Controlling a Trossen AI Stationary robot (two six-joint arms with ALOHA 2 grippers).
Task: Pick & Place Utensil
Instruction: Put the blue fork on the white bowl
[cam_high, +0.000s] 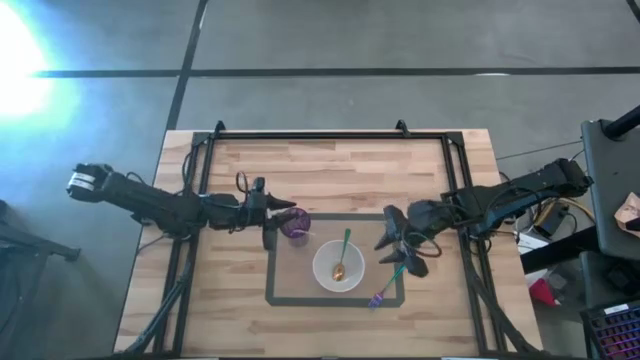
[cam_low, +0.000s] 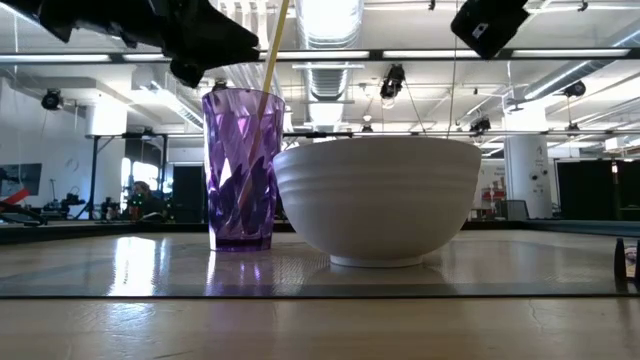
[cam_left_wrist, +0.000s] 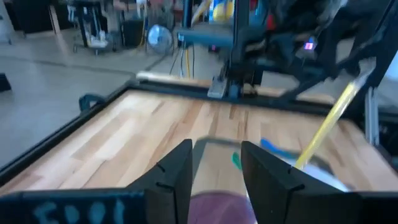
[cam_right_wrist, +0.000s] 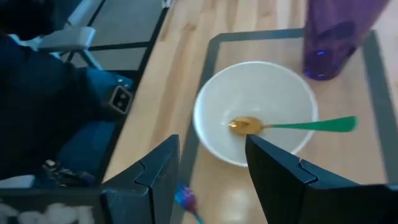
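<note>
A purple cup (cam_low: 243, 170) stands upright on the table, and a yellow utensil handle (cam_low: 272, 60) leans out over its rim. Beside it sits a white bowl (cam_high: 338, 266). In the bowl lies a spoon with a gold head (cam_right_wrist: 245, 126), its green handle (cam_right_wrist: 317, 124) resting on the rim. A utensil with a blue-purple end (cam_high: 378, 297) lies on the table right of the bowl. My left gripper (cam_left_wrist: 214, 168) hovers open just above the cup's rim (cam_left_wrist: 217, 208), apart from the yellow handle (cam_left_wrist: 323, 134). My right gripper (cam_right_wrist: 214, 168) hangs open above the table right of the bowl.
Cup and bowl sit inside a dark taped rectangle (cam_high: 275, 260) on the wooden table; the loose utensil lies over the rectangle's border. A black frame (cam_high: 300, 135) runs along the table's far edge and sides. Bare wood lies toward the far edge and at the near left.
</note>
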